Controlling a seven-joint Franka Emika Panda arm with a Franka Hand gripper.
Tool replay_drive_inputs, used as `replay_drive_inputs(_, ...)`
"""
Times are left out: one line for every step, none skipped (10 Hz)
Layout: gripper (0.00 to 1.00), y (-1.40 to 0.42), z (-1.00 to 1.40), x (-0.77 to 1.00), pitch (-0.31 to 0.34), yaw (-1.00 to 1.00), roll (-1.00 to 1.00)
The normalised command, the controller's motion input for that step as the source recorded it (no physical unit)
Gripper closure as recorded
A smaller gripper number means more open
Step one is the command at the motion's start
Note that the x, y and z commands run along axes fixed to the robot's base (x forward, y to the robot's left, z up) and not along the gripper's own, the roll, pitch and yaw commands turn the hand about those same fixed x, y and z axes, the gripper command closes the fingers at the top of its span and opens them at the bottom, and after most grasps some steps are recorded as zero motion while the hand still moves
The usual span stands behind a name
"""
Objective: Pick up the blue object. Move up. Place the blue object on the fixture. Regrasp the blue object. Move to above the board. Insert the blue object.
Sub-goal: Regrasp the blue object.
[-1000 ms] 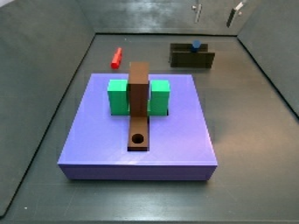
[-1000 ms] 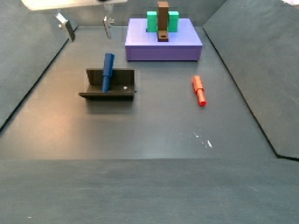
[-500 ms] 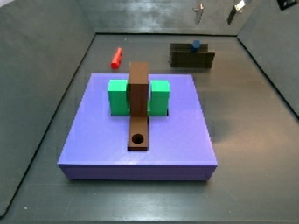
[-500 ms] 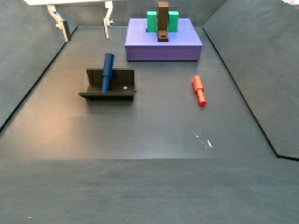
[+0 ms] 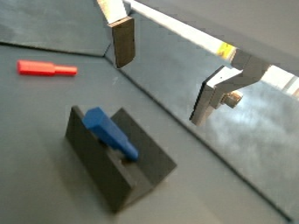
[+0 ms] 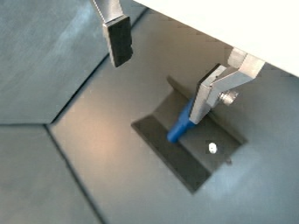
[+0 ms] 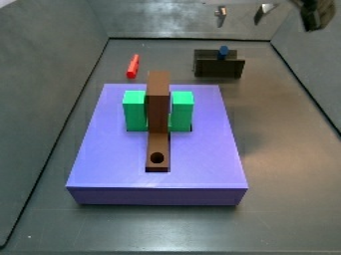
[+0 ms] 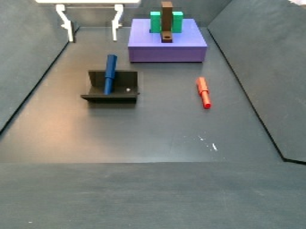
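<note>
Above, the gripper hung with jaws apart and empty; the blue object stood tilted in the fixture, well apart from the board; red peg on the floor.

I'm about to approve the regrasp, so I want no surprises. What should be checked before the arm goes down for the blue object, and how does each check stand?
1. Blue object seated in the fixture: ok, it leans in the slot, upper end sticking out.
2. Gripper empty: ok, in both wrist views nothing sits between the fingers.
3. Jaws open wide enough: ok, spread well apart.
4. Gripper lined up over the blue object: not ok, in a side view it hangs up and off behind the fixture.
5. Red peg out of the way: ok, lies on the floor apart from the fixture.
6. Hole in the brown bar on the board free: ok.
</note>
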Motion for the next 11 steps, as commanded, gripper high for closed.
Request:
replay_drive_inputs(0.0,0.0,0.0,0.0,0.009,0.0,0.0)
replay_drive_inputs(0.0,0.0,-0.06,0.01,0.0,0.0,0.0)
replay_drive_inputs(0.0,0.0,-0.21,-0.12,-0.246,-0.01,-0.02)
replay_drive_inputs(0.0,0.0,-0.18,-0.2,-0.254,-0.15,0.0)
replay_drive_inputs(0.0,0.0,-0.18,-0.16,-0.214,-0.26,0.07)
replay_drive_inputs(0.0,0.0,-0.13,-0.09,-0.151,-0.25,0.11)
replay_drive_inputs(0.0,0.0,-0.1,-0.02,-0.14,-0.18,0.22)
replay_drive_inputs(0.0,-0.02,-0.1,-0.1,-0.197,-0.12,0.25)
replay_drive_inputs(0.0,0.0,-0.01,-0.16,-0.194,0.0,0.18)
replay_drive_inputs(0.0,-0.05,-0.04,-0.05,-0.209,0.0,0.12)
replay_drive_inputs(0.0,-0.1,-0.18,0.0,-0.294,0.0,0.03)
